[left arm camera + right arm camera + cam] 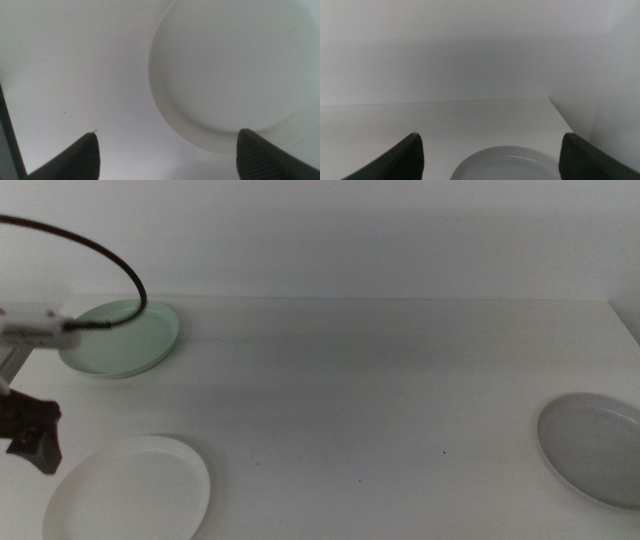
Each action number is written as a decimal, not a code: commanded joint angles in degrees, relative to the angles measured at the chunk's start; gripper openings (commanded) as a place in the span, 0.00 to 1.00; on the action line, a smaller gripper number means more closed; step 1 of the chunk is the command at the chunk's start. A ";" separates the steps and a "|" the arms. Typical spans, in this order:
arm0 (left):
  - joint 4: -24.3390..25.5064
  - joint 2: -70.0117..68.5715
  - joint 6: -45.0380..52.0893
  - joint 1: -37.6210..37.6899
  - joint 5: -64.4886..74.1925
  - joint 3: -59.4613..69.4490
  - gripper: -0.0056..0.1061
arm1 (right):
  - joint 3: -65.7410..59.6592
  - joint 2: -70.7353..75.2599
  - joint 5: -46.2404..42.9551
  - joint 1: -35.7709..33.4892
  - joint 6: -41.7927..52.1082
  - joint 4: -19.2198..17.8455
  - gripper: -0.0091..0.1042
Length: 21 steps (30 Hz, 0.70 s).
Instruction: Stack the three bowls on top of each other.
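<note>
Three bowls rest apart on the white table. The pale mint green bowl (120, 338) lies at the far left, the white bowl (128, 490) at the near left, and the light grey bowl (595, 448) at the near right. My left gripper (38, 445) hangs at the left edge, just beside the white bowl's rim. In the left wrist view, the left gripper (169, 134) is open over the table beside the white bowl (235, 70), holding nothing. My right gripper (492, 136) is out of the middle view; it is open and empty, with the grey bowl (507, 162) just ahead of it.
A black cable (120, 265) arcs from the left arm above the mint bowl. The white wall (350, 230) runs behind the table. The table's right edge (625, 320) lies close to the grey bowl. Bare tabletop (360, 400) spans the middle.
</note>
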<state>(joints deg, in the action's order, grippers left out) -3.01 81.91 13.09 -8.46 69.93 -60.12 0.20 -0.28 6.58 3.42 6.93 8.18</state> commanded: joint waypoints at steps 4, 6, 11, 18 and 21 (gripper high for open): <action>1.07 5.89 5.55 -0.22 0.04 -0.51 0.89 | -0.20 0.28 -0.43 0.30 0.60 -0.12 0.90; 0.22 8.43 6.43 -0.60 0.04 -0.51 0.89 | -0.20 0.28 -0.43 0.30 0.60 -0.12 0.90; -0.85 13.99 7.61 -1.58 -2.89 0.05 0.89 | -0.20 0.28 -0.43 0.30 0.60 -0.12 0.90; -0.61 20.46 7.88 -1.83 -7.49 1.92 0.89 | -0.20 0.28 -0.43 0.30 0.60 -0.12 0.90; -0.61 22.56 7.74 -1.83 -7.63 1.92 0.89 | -0.20 0.28 -0.43 0.30 0.60 -0.12 0.90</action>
<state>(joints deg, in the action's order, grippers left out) -3.43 103.96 20.75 -10.17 63.03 -58.38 0.20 -0.28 6.58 3.42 6.93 8.18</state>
